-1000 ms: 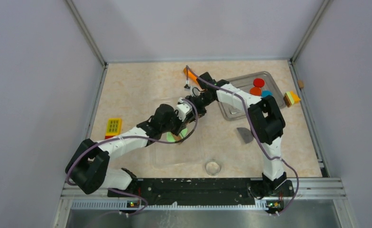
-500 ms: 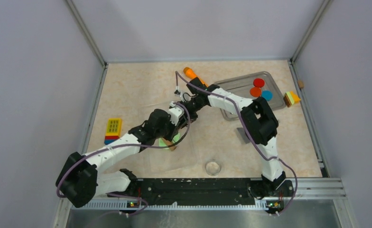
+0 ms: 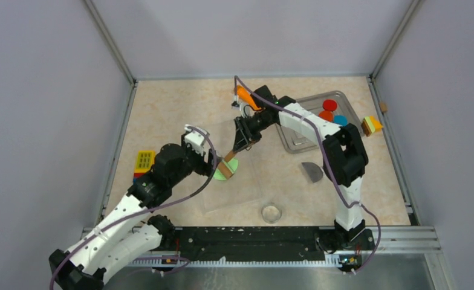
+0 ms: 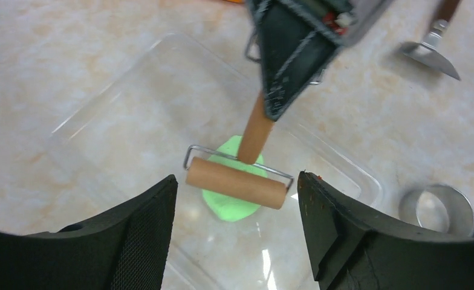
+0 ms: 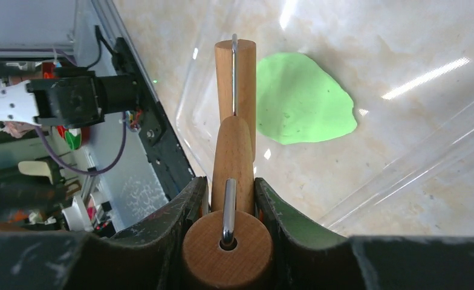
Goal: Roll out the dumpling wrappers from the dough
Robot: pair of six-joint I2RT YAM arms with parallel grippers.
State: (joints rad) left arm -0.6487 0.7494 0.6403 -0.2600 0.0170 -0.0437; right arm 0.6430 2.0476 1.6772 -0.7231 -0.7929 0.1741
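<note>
The dough (image 3: 225, 173) is a flat lime-green blob lying in a clear plastic tray (image 3: 246, 190). A wooden roller (image 3: 227, 159) lies across it, and I cannot tell whether they touch. My right gripper (image 5: 231, 184) is shut on the roller's handle (image 5: 232, 154), and the dough (image 5: 301, 99) shows just beyond the barrel. My left gripper (image 4: 237, 241) hangs wide open near and left of the dough (image 4: 228, 205), with nothing between its fingers (image 4: 144, 235). From there the roller (image 4: 234, 181) and the right gripper (image 4: 289, 54) are in plain sight. No dumpling wrappers are in view.
A metal tray (image 3: 301, 142) at the back right holds red, orange and blue discs. An orange tool (image 3: 243, 95) lies behind the right gripper. A ring cutter (image 3: 271, 212) and a scraper (image 3: 312, 171) lie near right. A yellow block (image 3: 144, 161) sits left.
My left gripper has opened and drawn back to the left, away from the dough. The right arm has barely moved, and still holds the roller down over the dough.
</note>
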